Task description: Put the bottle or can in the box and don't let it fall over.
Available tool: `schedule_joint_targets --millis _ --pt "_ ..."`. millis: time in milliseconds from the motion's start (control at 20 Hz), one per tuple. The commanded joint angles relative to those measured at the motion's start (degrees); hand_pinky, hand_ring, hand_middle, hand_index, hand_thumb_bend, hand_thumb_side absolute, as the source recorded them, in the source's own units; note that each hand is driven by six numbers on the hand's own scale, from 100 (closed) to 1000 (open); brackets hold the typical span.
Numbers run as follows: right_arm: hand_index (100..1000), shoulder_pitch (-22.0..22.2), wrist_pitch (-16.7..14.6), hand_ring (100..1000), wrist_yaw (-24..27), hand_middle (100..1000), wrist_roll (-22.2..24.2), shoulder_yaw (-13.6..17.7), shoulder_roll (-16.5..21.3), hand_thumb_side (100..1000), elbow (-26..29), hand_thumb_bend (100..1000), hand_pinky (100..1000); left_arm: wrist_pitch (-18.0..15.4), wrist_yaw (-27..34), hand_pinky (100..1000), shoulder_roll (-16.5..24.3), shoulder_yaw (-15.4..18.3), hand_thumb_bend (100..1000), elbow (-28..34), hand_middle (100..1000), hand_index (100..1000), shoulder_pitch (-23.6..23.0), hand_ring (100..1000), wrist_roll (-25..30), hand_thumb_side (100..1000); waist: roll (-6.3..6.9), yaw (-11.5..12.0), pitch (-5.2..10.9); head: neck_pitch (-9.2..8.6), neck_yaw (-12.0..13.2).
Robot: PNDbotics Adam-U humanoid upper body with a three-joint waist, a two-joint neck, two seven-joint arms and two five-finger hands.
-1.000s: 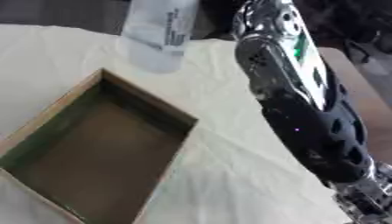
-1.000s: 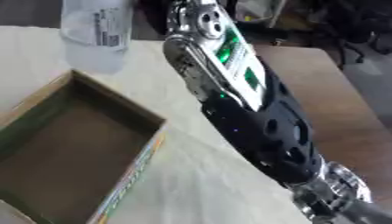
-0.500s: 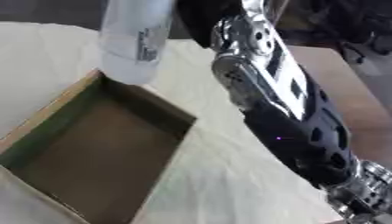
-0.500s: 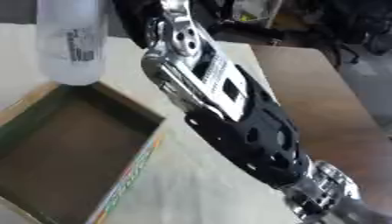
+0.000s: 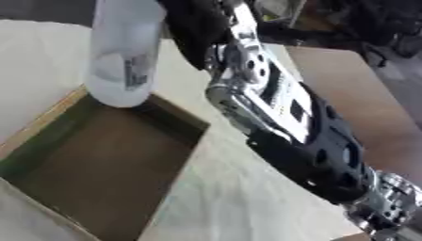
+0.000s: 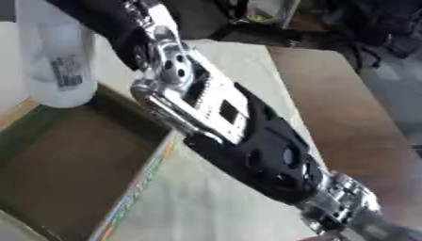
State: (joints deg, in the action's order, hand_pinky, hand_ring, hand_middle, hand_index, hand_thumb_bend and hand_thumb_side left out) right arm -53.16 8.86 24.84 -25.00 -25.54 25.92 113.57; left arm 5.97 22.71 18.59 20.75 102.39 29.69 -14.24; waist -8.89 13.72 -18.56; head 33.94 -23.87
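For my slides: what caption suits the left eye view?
Right arm holds a clear bottle upright over the open box.

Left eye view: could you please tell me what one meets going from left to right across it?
Open cardboard box → white bottle held above its far corner → the robot's right arm → bare brown tabletop.

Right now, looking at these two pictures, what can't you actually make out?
- Right hand: hidden in both views; its fingers are lost in the dark blur beside the clear plastic bottle.
- Bottle's cap: cut off by the top edge.
- Bottle's label: blurred, unreadable.
- Open brown cardboard box: its near corner runs off the bottom-left edge.
- Left hand: in neither view.
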Motion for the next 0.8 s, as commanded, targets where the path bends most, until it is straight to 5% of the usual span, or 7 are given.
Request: schedule_joint_targets --millis 50,400,600,650,800 --pt "297 -0.28 -0.08 577 -2.94 563 2.64 -0.96 0.43 470 1.02 100 843 -0.38 0.05 1000 1.19 0.73 442 0.47 1000 726 0.87 1000 0.70 573 0.48 -0.02 1.83 0.13 -0.49" --pt "463 2.08 -0.71 754 -8.19 727 7.28 -3.12 0.05 470 1.02 100 898 -0.83 0.33 1000 1.14 2.34 443 0.42 1000 726 0.68 1000 0.11 574 0.31 -0.16 1.81 0.39 -1.78" --pt "646 3.10 -0.76 977 -9.67 916 9.20 -3.74 0.00 470 1.02 100 952 -0.82 0.41 1000 1.31 2.87 442 0.35 1000 726 0.51 1000 -0.54 575 0.26 -0.38 1.89 0.73 -2.17" --pt "707 3.29 -0.63 1000 -10.14 987 9.71 -3.87 0.06 470 1.02 100 983 -0.82 0.39 1000 1.35 2.93 441 0.35 1000 726 0.49 1000 -0.64 575 0.25 -0.43 1.91 0.77 -2.18" --pt "760 4.13 -0.17 1000 -11.87 1000 10.80 -4.31 0.36 470 1.02 100 1000 -0.79 0.27 1000 1.52 3.05 441 0.35 1000 726 0.37 1000 -0.86 575 0.16 -0.65 2.04 1.13 -2.09"
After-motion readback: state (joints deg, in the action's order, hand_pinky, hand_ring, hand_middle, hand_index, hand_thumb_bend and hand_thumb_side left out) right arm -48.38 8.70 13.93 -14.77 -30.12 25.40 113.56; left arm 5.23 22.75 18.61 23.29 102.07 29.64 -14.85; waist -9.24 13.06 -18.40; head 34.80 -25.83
